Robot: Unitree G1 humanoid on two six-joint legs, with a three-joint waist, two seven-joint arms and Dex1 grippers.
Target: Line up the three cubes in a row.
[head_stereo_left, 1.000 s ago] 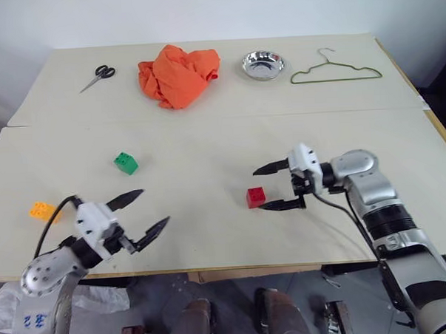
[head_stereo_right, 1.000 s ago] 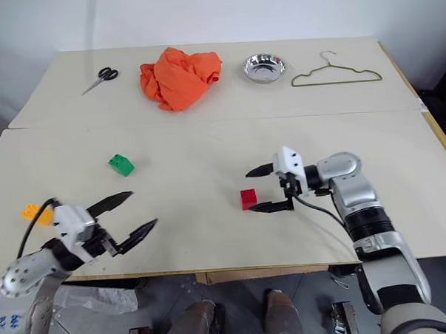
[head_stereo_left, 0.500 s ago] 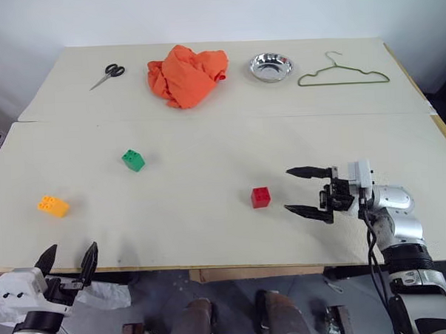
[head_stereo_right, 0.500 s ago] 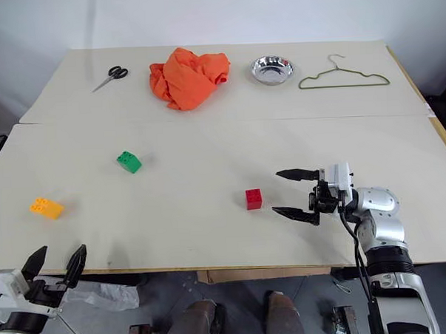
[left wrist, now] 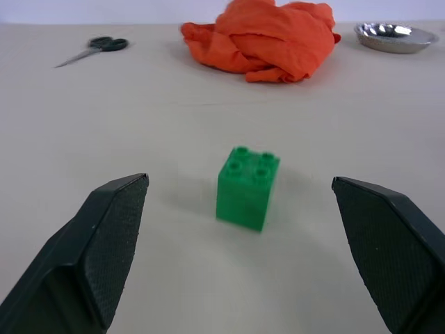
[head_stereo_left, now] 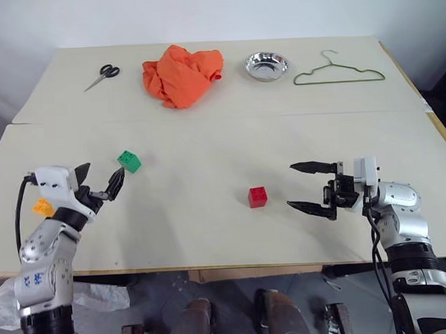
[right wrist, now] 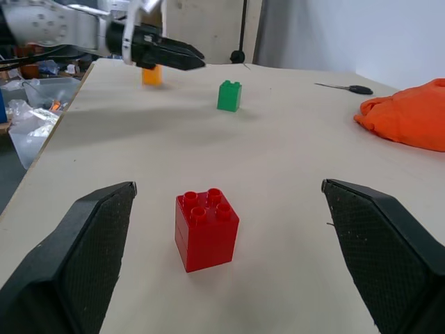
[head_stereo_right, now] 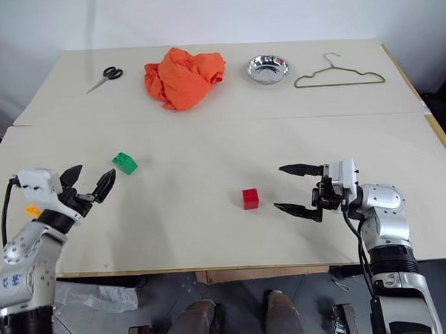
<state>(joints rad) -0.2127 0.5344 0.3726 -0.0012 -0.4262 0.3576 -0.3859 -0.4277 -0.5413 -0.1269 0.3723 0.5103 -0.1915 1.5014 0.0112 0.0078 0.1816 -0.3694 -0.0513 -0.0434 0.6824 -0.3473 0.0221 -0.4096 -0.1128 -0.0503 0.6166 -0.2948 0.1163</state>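
While both sets of jaws stand open and empty, the left gripper [head_stereo_left: 101, 183] sits lower left near the small green studded plastic cube [head_stereo_left: 129, 161]; the right gripper [head_stereo_left: 310, 185] faces the red studded cube [head_stereo_left: 257, 196] at centre. The yellow-orange block [head_stereo_left: 41, 207] lies far left on the pale surface [head_stereo_left: 207, 138].

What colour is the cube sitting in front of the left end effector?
Green cube, clearest in the left wrist view, between the open left end effector fingers.

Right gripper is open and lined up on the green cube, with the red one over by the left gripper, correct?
Not quite: the colours are swapped. The right gripper is open and lined up on the red cube, as the right wrist view shows. The green cube sits ahead of the open left gripper, seen in the left wrist view.
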